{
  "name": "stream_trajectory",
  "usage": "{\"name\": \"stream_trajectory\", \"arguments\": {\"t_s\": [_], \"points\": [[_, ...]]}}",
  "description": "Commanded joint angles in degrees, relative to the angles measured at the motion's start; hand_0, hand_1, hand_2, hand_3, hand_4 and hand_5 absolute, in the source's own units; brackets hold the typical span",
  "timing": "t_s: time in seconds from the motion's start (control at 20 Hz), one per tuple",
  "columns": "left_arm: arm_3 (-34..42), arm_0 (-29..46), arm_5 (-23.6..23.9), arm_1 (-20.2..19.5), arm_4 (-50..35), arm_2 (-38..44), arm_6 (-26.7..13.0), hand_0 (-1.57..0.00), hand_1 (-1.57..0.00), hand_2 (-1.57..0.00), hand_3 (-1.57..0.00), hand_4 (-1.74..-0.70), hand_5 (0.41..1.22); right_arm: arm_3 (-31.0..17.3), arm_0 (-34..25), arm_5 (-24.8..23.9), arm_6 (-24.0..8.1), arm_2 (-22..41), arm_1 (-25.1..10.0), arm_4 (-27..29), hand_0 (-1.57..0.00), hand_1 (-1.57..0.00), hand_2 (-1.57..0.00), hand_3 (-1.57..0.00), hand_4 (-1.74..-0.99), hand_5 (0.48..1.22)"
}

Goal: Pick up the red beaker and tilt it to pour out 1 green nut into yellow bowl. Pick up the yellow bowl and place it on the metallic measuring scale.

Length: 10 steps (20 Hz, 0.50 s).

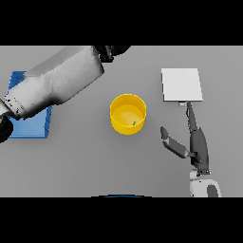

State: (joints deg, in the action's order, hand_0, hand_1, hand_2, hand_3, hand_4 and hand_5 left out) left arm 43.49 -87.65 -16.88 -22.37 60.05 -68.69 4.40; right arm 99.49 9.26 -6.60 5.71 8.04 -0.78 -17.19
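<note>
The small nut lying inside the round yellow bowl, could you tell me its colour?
Green; the small nut shows in the head view, inside the round yellow bowl.

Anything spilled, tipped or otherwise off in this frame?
Nothing stands out. The yellow bowl sits upright mid-table with one small green nut inside and none on the table. The metallic scale lies flat. The red beaker and the left hand are hidden; the right hand is open.

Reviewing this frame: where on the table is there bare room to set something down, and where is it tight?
Bare grey table lies in front of the yellow bowl, between the blue tray and the right hand, and between bowl and metallic scale. It is crowded at left, where the left arm overhangs the tray, and right, where fingers reach toward the scale.
</note>
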Motion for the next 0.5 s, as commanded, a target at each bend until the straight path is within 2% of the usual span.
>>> {"name": "stream_trajectory", "arguments": {"t_s": [0.0,0.05,0.2,0.3,0.35,0.45], "points": [[-1.92,-1.51,1.31,-0.86,-1.13,1.32,1.09,-1.57,-1.57,-1.48,-1.15,-1.7,1.221,-0.1,0.09,0.68,-0.27,-0.03,-0.06,0.71,0.0,0.0,0.0,0.0,-1.183,0.596],[-3.58,-3.15,1.27,-1.81,-2.51,2.92,0.65,-1.57,-1.57,-1.5,-1.23,-1.7,1.221,-0.72,-1.08,0.54,-0.91,-0.24,0.19,0.94,0.0,0.0,0.0,0.0,-1.181,0.593],[-9.65,-4.58,1.15,-2.76,-8.79,9.35,-3.48,-1.57,-1.57,-1.53,-1.4,-1.72,1.221,-1.28,-1.18,1.74,0.34,-0.72,0.23,3.05,0.0,0.0,0.0,0.0,-1.193,0.597],[-13.15,-3.38,2.18,-5.18,-15.65,16.03,-6.77,-1.57,-1.57,-1.55,-1.38,-1.73,1.221,-1.55,-1.43,2.26,0.31,-0.82,0.1,3.64,0.0,0.0,0.0,0.0,-1.199,0.594],[-14.85,-2.54,2.88,-6.18,-18.82,19.14,-10.0,-1.57,-1.57,-1.55,-1.36,-1.73,1.221,-1.7,-1.02,2.38,1.12,-0.61,0.02,3.48,0.0,0.0,0.0,0.0,-1.209,0.593],[-16.49,0.57,6.13,-8.87,-25.9,25.06,-12.05,-1.57,-1.57,-1.56,-1.37,-1.73,1.221,-1.59,-1.22,2.79,1.58,-0.81,-0.29,4.01,0.0,0.0,0.0,0.0,-1.224,0.592]]}}
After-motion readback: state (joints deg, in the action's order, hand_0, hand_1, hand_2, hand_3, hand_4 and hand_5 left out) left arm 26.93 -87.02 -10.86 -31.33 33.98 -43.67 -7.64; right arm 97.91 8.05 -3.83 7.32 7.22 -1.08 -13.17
